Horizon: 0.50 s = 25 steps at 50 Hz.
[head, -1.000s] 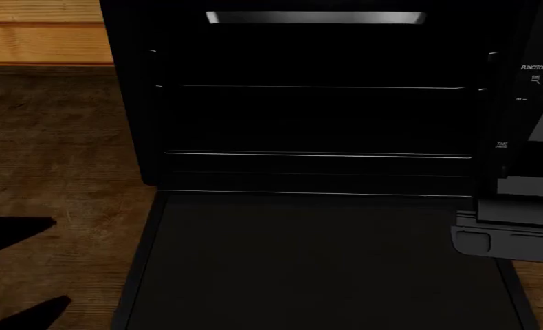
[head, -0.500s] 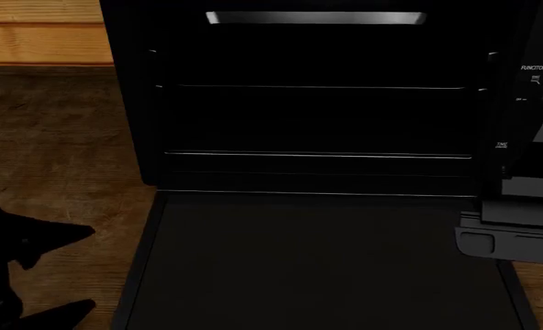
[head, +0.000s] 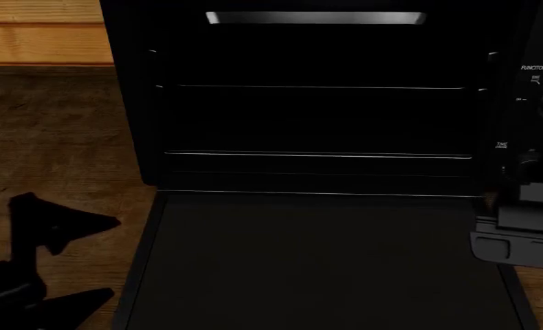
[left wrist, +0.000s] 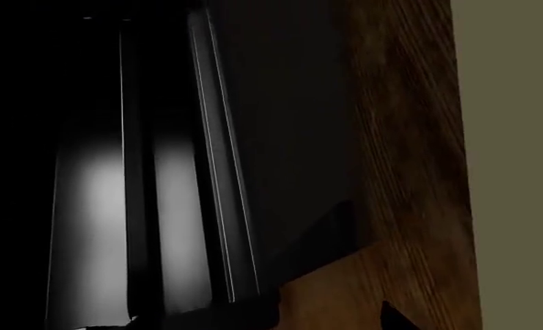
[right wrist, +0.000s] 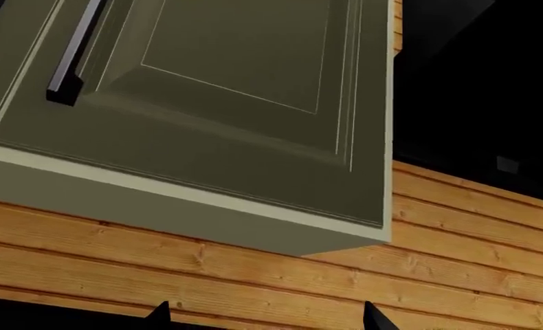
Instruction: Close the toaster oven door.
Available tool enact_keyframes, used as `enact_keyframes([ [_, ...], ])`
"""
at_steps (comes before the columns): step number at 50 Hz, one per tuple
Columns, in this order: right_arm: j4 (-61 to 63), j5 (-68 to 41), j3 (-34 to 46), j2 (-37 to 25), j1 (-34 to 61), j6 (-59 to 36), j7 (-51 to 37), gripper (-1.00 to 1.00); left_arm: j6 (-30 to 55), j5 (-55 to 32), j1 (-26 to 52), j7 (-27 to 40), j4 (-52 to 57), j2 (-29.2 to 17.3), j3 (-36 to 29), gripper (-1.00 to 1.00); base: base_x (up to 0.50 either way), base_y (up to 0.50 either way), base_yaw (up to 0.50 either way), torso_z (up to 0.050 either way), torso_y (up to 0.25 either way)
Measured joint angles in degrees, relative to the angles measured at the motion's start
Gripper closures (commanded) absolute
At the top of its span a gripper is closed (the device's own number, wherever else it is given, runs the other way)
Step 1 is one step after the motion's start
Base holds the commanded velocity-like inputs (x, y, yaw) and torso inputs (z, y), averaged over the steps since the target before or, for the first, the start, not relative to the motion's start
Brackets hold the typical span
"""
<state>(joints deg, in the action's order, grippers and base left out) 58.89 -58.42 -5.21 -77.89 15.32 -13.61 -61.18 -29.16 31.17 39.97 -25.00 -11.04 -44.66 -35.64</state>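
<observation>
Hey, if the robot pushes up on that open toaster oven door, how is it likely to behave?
The door looks like a flat rigid panel, so it should stay stiff. It meets the toaster oven along its far edge, so it probably swings up on a hinge rather than sliding. Its smooth dark surface may be slippery under the left gripper.

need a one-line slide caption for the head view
Toaster oven with its door folded down flat on the wooden counter, left gripper beside the door's left edge.
</observation>
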Motion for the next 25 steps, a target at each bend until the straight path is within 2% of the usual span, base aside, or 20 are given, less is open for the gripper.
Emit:
enact_keyframes([
  [25, 0.38, -0.17, -7.19, -1.9, -8.39, 2.19, -0.98, -1.0, -4.81, 2.11, 5.56, -0.32, -6.87, 4.14, -2.95, -1.0, 0.0, 0.0, -0.01, 0.0, 0.0],
])
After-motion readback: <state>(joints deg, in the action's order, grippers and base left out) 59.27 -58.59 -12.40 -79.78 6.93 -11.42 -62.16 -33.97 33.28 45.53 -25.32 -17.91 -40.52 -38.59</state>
